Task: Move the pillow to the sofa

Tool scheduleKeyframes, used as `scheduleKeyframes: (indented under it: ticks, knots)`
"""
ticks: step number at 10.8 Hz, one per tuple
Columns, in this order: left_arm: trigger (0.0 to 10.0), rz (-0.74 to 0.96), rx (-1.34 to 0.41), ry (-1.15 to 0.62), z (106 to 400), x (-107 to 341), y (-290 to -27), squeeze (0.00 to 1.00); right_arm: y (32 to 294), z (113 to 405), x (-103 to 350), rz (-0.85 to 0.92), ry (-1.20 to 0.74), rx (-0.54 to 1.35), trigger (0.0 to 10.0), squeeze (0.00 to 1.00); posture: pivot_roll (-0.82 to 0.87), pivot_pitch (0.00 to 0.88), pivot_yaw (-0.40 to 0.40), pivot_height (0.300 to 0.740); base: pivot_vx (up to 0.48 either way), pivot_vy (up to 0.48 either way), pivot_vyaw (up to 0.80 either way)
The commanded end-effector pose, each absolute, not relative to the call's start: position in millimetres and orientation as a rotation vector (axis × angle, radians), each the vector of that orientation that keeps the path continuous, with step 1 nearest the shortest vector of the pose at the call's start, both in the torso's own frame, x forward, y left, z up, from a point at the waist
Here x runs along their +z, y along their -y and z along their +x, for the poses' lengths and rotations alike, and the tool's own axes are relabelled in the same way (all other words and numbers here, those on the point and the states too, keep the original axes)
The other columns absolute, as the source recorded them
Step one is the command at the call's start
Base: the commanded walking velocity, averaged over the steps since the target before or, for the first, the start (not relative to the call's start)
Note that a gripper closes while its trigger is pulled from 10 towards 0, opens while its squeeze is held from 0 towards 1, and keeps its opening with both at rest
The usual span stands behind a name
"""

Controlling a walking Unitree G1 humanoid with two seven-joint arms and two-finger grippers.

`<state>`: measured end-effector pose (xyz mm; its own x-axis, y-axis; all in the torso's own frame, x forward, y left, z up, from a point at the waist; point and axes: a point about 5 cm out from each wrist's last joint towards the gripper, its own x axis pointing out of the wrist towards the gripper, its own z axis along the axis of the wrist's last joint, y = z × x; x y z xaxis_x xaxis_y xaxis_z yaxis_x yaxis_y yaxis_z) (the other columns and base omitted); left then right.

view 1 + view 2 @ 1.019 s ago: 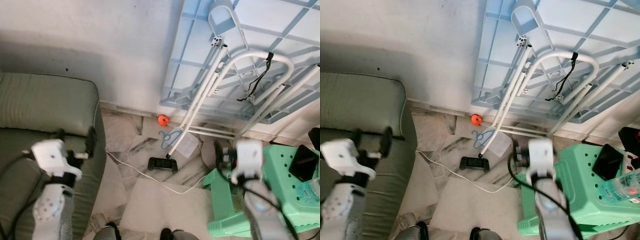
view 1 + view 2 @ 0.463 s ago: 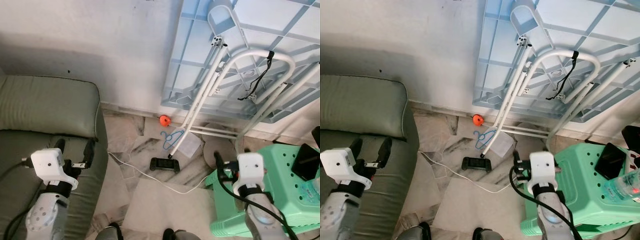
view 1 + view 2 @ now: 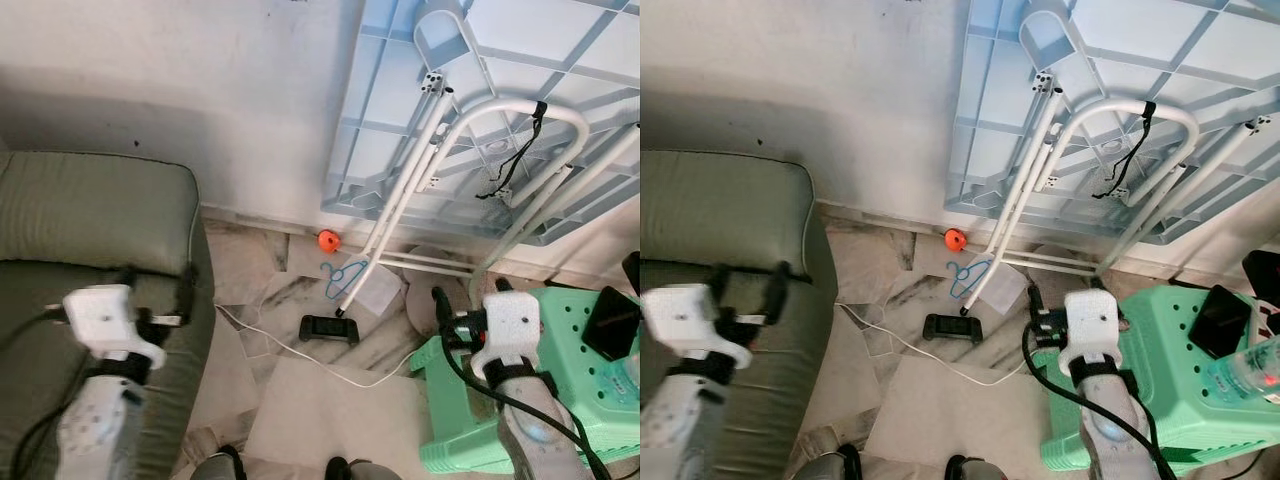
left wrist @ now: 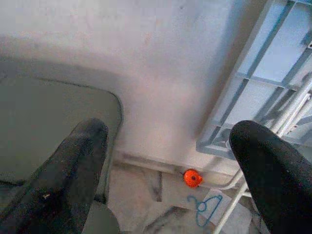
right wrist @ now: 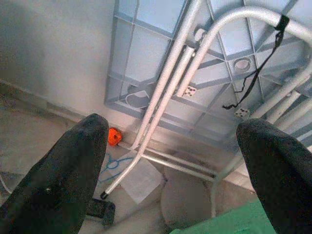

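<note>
1. Left eye view puts the left pincer [image 3: 155, 290] over the green sofa [image 3: 90, 215], fingers spread wide and holding nothing; the right pincer [image 3: 468, 305] hangs beside the mint-green stool [image 3: 570, 380], equally wide apart and empty.
2. No pillow can be made out; the sofa cushions lie bare, so the task's object must be somewhere outside what the cameras take in.
3. Risk: turning to search for it could snag a foot on the white cable [image 3: 290, 350] trailing across the marble floor [image 3: 330, 410].
4. The black controller [image 3: 329, 328] and blue hanger [image 3: 340, 275] lie just ahead and could be stepped on.
5. The white folding rack [image 3: 470, 170] leans against the wall, close to the right arm; a wide swing could knock it over.
6. The phone [image 3: 610, 325] on the stool could be knocked off the same way.
</note>
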<state>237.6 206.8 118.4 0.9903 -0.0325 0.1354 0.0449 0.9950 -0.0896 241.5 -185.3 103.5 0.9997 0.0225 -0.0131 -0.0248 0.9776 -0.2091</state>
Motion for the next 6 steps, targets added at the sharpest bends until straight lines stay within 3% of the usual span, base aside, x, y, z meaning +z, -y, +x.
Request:
scheduleKeyframes:
  ticks: [1, 6]
  knots:
    - [10.0, -0.091, -0.024, 0.106, 237.6, 114.6, -205.6, 0.0, 185.8, 240.6, 105.8, -0.219, -0.016, 0.023, 10.0, 0.0, -0.04, 0.177, -0.1, 0.74, 0.0, 0.0, 0.8]
    - [10.0, 0.017, -0.006, 0.09, 245.1, 118.4, -197.9, 0.0, 181.4, 239.2, 107.6, -0.239, -0.027, 0.047, 10.0, 0.0, -0.04, 0.182, -0.104, 0.74, 0.0, 0.0, 0.8]
